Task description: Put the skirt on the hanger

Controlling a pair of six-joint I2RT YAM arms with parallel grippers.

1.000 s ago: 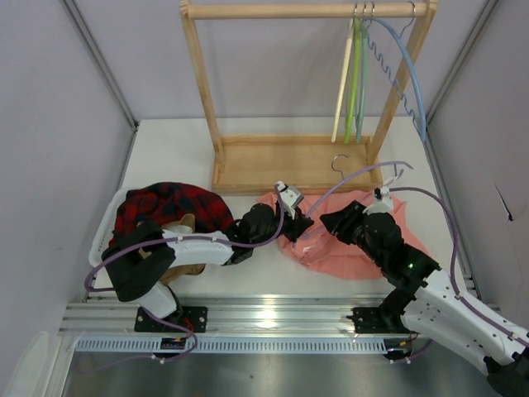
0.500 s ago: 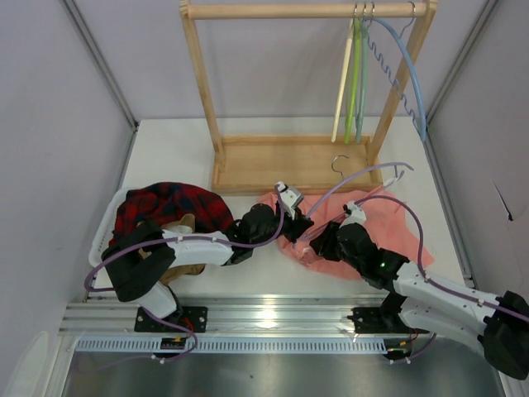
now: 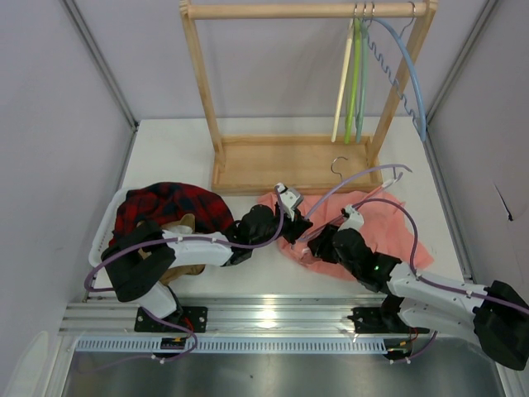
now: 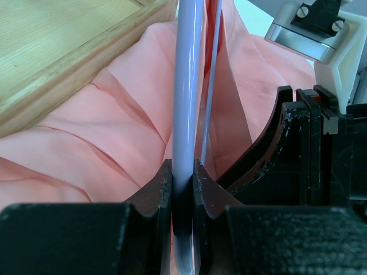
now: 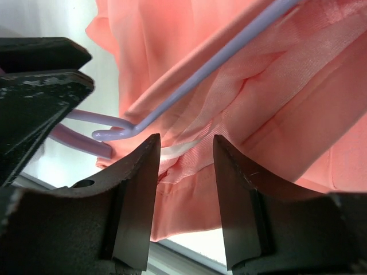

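Two wrist views show what the overhead hides: left hand (image 4: 182, 172) clamped on the hanger (image 4: 189, 86); right hand (image 5: 184, 149) parted over the skirt (image 5: 298, 86), lying on the bench (image 3: 165, 149) toward its near edge.

A: What sort of place?
B: Robot lab cell, def. Plain grey partition walls (image 3: 50, 107), white tabletop (image 3: 173, 149) w/ ribbed aluminium mounting rail (image 3: 273, 317) along near edge, small pale wooden garment rack (image 3: 273, 157) as prop.

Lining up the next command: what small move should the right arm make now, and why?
Probably close the right gripper: its jaws stand open astride an edge fold of the skirt, beside the tip of the hanger, while the left gripper clamps its bar.
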